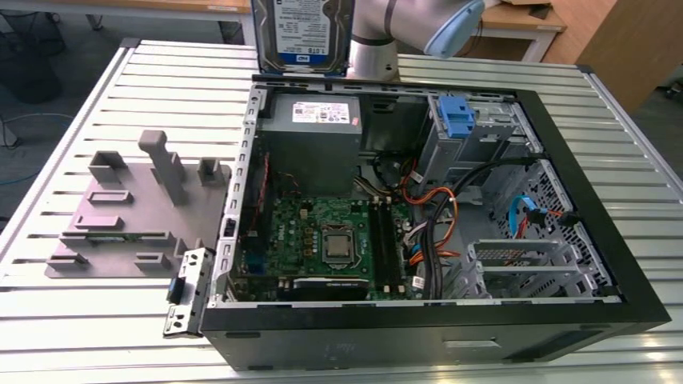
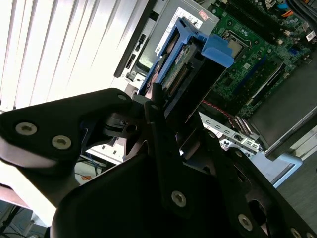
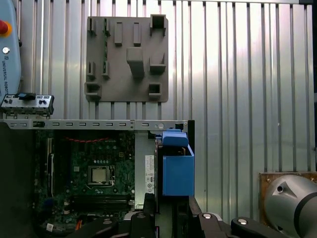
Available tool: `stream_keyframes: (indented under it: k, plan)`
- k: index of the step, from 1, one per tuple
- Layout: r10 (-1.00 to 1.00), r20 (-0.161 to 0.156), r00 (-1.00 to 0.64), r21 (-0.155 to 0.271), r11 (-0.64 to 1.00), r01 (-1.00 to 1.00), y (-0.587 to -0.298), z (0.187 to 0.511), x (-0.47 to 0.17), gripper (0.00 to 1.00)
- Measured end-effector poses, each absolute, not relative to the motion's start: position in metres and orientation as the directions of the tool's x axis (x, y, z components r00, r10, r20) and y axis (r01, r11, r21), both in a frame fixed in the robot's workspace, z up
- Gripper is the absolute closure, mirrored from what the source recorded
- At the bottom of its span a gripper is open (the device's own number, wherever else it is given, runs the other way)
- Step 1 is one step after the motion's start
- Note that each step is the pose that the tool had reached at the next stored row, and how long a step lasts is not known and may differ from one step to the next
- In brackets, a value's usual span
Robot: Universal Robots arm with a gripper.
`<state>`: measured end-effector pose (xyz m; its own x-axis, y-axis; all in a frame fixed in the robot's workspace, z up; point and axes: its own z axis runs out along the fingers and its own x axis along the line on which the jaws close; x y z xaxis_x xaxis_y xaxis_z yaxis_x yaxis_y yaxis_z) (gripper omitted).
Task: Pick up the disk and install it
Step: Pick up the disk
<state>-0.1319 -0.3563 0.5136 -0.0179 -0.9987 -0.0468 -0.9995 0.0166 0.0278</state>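
Exterior view: labelled disk [image 1: 303,36] aloft | second wrist view: fingers [image 2: 162,136] clamping it

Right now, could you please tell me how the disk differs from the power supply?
The disk stands upright in the air above an edge of the computer case, clamped in the closed jaws; the power supply sits mounted inside the case. The disk looks slimmer and smaller; the power supply is a bulky block. The disk carries a white-and-blue label, the power supply a white sticker. Both are metal boxes.
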Motion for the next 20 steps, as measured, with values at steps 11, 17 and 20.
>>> stream_keyframes:
  k: [11, 17, 20]
  plan:
    - [-0.999, -0.047, -0.018, 0.028, 0.016, -0.999, -0.356, 0.514, -0.123, 0.65]
    - [-0.999, -0.047, -0.017, 0.028, 0.016, -0.999, -0.356, 0.513, -0.116, 0.65]
    - [-0.999, -0.047, -0.017, 0.028, 0.015, -0.999, -0.356, 0.513, -0.113, 0.65]
